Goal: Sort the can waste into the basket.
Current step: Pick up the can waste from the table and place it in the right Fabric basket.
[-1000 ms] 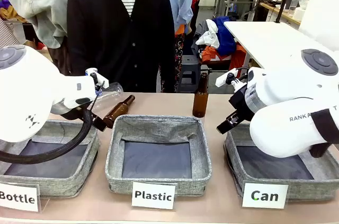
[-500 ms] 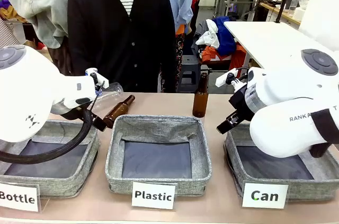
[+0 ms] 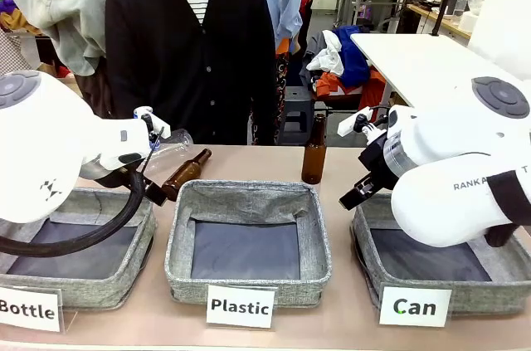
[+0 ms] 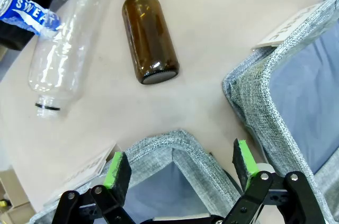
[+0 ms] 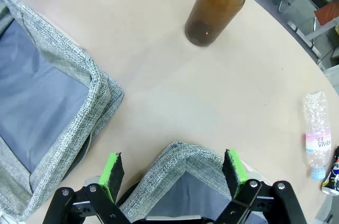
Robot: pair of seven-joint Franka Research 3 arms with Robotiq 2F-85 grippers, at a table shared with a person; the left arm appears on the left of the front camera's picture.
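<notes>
Three baskets stand in a row on the worktop (image 3: 249, 160). From the Plastic basket (image 3: 249, 272), the Bottle basket (image 3: 83, 289) sits at 9 o'clock and the Can basket (image 3: 365, 239) at 3 o'clock. A lying glass bottle (image 3: 184, 173) is at 11 o'clock, a standing glass bottle (image 3: 314, 152) at 1 o'clock. Behind the lying one, a plastic bottle (image 4: 61, 60) lies against the SWEAT can (image 4: 26, 9). Elsewhere on the worktop, a small plastic bottle (image 5: 317, 136) has the second can (image 5: 333, 173) just beside it.

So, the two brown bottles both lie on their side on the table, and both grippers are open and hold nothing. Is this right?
Not fully. Only one brown bottle lies on its side. The other brown bottle stands upright, as the front view shows. The left gripper and the right gripper are indeed open and hold nothing.
</notes>
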